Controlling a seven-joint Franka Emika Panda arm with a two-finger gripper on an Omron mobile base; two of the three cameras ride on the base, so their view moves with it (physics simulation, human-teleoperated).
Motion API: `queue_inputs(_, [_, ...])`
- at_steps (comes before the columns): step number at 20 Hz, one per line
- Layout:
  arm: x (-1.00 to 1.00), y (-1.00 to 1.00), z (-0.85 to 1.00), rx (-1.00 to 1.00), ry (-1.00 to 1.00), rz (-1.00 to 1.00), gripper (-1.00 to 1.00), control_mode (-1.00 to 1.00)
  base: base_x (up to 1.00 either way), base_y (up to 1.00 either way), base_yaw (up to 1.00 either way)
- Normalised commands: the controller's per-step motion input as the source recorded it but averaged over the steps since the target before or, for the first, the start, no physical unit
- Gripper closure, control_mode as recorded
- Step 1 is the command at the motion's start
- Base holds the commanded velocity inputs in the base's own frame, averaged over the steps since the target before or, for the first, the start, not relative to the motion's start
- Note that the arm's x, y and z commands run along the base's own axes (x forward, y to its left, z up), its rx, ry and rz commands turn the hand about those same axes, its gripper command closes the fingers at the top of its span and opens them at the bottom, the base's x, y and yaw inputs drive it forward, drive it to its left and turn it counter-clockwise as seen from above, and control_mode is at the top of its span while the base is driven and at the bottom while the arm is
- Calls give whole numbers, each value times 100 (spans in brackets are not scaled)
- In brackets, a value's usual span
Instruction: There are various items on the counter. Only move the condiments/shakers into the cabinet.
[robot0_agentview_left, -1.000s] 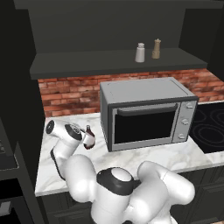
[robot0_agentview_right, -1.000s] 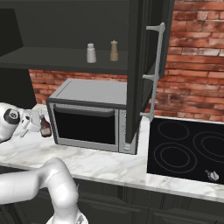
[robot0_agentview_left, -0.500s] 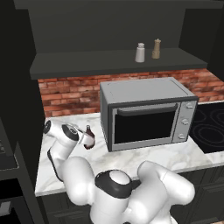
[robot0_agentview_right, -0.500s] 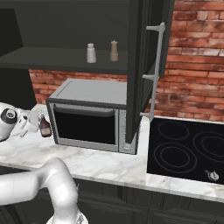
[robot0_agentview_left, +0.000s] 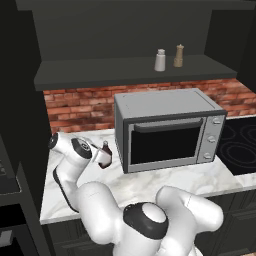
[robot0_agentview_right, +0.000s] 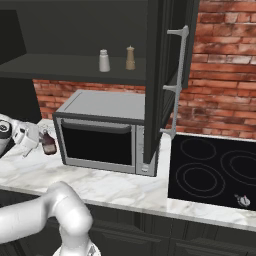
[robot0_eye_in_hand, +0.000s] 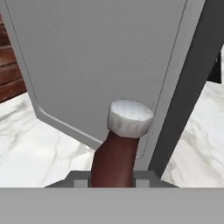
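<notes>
One dark red-brown bottle (robot0_eye_in_hand: 116, 159) is held just off the marble tabletop (robot0_agentview_left: 165, 182), and my jaws (robot0_eye_in_hand: 111, 181) are clenched on its body, a grey finger pad (robot0_eye_in_hand: 78, 179) pressed to either side just below the narrow neck. Seen from the hand, the bottle rises straight up from between the pads, its long axis running away from my palm toward a white, ribbed screw cap (robot0_eye_in_hand: 130, 117). It hangs slightly tilted just beside the left flank of the microwave (robot0_agentview_left: 167, 127), that smooth grey wall filling the background behind the cap.

Where the bottle must go lies high and to the right: the dark wall cabinet's open shelf (robot0_agentview_left: 130, 70) runs above the microwave, so the lift I judge to come is up and over the steel box, clearing its top edge. Already on that shelf stand a pale grey cylindrical shaker (robot0_agentview_left: 160, 60) and, just beside it, a tan turned-wood pepper mill (robot0_agentview_left: 178, 55), both upright, with bare ledge to their left.

Glossy glass-like sides and a small base suggest the bottle could tip or slip if carried at a slant. Veined white stone surrounds it, red brick (robot0_agentview_left: 80, 102) behind. From the right base view the open cabinet door (robot0_agentview_right: 160, 75) hangs in front of the microwave's right end, well apart from my bottle.
</notes>
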Motion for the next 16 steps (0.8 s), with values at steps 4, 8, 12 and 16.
queue_inputs(4, [-54,-21,49,0,-1,9,100,-100,0,0,0])
queue_inputs(8, [-71,-12,44,0,0,18,100,-100,0,0,0])
queue_inputs(12, [-70,-17,47,0,0,23,100,-100,0,0,0])
queue_inputs(16, [-79,-24,44,0,0,26,100,-100,0,0,0])
